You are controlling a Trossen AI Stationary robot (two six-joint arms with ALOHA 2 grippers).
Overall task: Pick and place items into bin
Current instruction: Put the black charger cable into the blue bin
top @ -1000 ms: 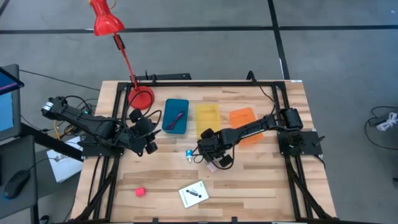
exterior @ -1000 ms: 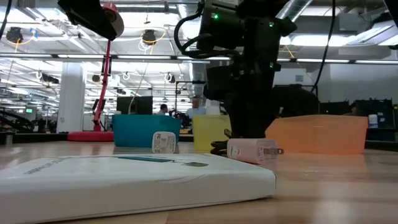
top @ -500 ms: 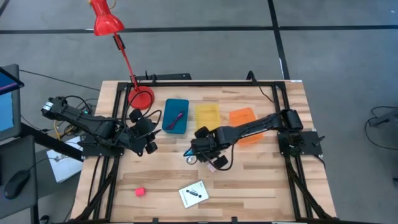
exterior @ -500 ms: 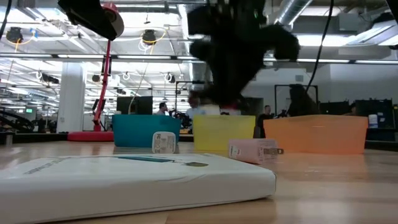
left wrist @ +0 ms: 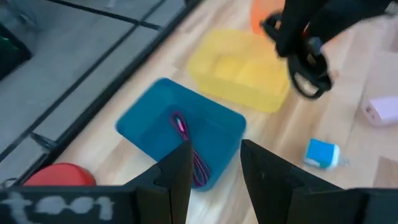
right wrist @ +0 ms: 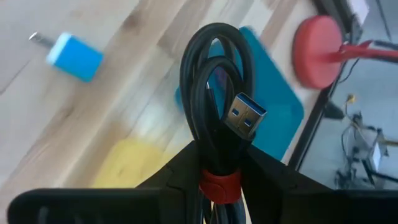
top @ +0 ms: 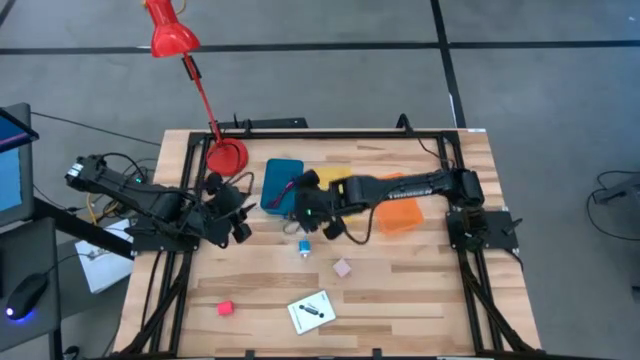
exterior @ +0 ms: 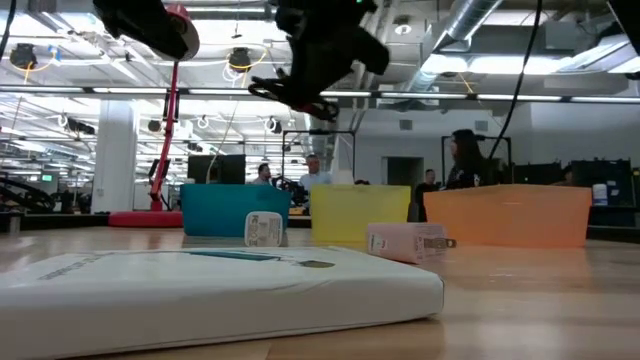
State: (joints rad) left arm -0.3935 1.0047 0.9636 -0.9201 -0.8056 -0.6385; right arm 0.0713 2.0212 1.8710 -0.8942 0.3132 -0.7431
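My right gripper (top: 306,208) hovers above the table between the blue bin (top: 282,186) and the yellow bin (top: 333,181), shut on a coiled black USB cable (right wrist: 214,74). A magenta cord (left wrist: 186,146) lies inside the blue bin. The light-blue block (top: 304,247), pink block (top: 342,267), red block (top: 226,308) and white card with a black mark (top: 311,311) lie flat on the wood. My left gripper (top: 238,218) waits open left of the blue bin. No black-and-red pen-like piece shows. My right gripper pinches the coiled cable between its two fingers at the red tie band (right wrist: 217,184) that bundles it. The loops and the USB plug (right wrist: 244,118) stick out forward past the fingertips. The cable is lifted clear of the table, high in the low view (exterior: 300,95).
An orange bin (top: 393,203) stands right of the yellow one. A red lamp base (top: 226,156) sits at the far left corner, its stem rising over the table. Black frame rails (top: 460,180) run along the table's sides. People stand in the room beyond the table.
My right gripper has risen from the table beside the pink block, carrying the black cable clear. It has swung toward the table's left and far edge, ending by the blue bin. The pink block has stayed where it was.
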